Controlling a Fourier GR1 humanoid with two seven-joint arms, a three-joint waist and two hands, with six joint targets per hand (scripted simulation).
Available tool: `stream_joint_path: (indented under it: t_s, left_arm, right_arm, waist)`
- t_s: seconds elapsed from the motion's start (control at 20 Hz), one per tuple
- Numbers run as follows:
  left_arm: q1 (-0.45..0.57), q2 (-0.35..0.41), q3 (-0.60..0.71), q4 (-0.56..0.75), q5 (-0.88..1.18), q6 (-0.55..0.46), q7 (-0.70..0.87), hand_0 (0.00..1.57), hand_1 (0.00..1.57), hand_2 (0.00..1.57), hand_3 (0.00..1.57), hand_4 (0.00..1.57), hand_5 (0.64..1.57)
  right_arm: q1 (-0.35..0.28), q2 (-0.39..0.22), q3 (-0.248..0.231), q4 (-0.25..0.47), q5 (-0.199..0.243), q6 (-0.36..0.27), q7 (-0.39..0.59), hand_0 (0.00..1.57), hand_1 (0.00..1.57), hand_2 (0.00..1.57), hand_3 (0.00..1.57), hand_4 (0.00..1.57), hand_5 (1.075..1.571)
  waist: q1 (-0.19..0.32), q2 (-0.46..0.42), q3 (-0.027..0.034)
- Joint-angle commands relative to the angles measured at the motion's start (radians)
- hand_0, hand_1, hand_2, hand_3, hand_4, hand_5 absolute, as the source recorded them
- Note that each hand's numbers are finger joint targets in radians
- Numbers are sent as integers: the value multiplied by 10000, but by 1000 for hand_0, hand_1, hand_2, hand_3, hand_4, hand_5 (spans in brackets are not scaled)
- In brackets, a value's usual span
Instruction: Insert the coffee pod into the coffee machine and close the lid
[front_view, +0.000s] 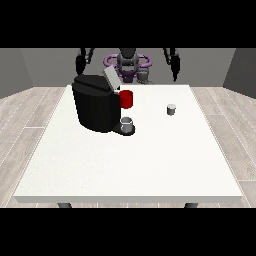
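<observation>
White table (150, 165), coffee machine (95, 107) far left, coffee pod (171, 109) mid-right.

You saw a black coffee machine (95, 107) with a red part (127, 99) and grey lid (111, 78). The pod (171, 109), below the black hand at the view's right (174, 70), was grey-white. The table (130, 160) was white.

**The robot's body, seen from across the table**

The robot is small at the top of the view, beyond the far edge of the table (150, 165); its torso (128, 64) is dark grey to black, narrow and blocky, with a rounded dark part on top; a purple ring-like frame (144, 61) curves round the torso on both sides; two slim black arms flank it; the robot hand at the view's left (80, 63) is black, as is the robot hand at the view's right (175, 70).
</observation>
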Motion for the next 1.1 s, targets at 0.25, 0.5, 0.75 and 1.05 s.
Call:
stream_joint_path:
  t_s: [0.25, 0.5, 0.75, 1.05]
  left_arm:
    - [-425, 405, 1080, 551, 1171, -1108, -2287, 0, 0, 0, 0, 282, 1571]
    - [-172, 783, 695, 459, 245, -1089, -2076, 0, 0, 0, 0, 311, 1571]
    - [-748, 1916, 1376, 1502, -224, -1247, -2014, 0, 0, 0, 0, 0, 1571]
    - [-2448, 2903, 1918, 2557, 395, -2296, -981, 0, 0, 0, 0, 0, 1571]
  right_arm:
    - [-72, 64, -86, 461, -285, 423, -462, 0, 0, 0, 0, 128, 1571]
    - [176, 642, -543, 180, -112, -828, -1140, 0, 0, 0, 0, 181, 1571]
    - [118, 615, -365, -436, -313, -622, -635, 0, 0, 0, 0, 169, 1571]
    - [-747, 869, -262, 164, -211, -998, -1240, 0, 0, 0, 0, 186, 1571]
  waist:
    - [-8, 347, -120]
    - [-263, -78, -117]
    - [-801, 171, -120]
    - [-758, 1015, -117]
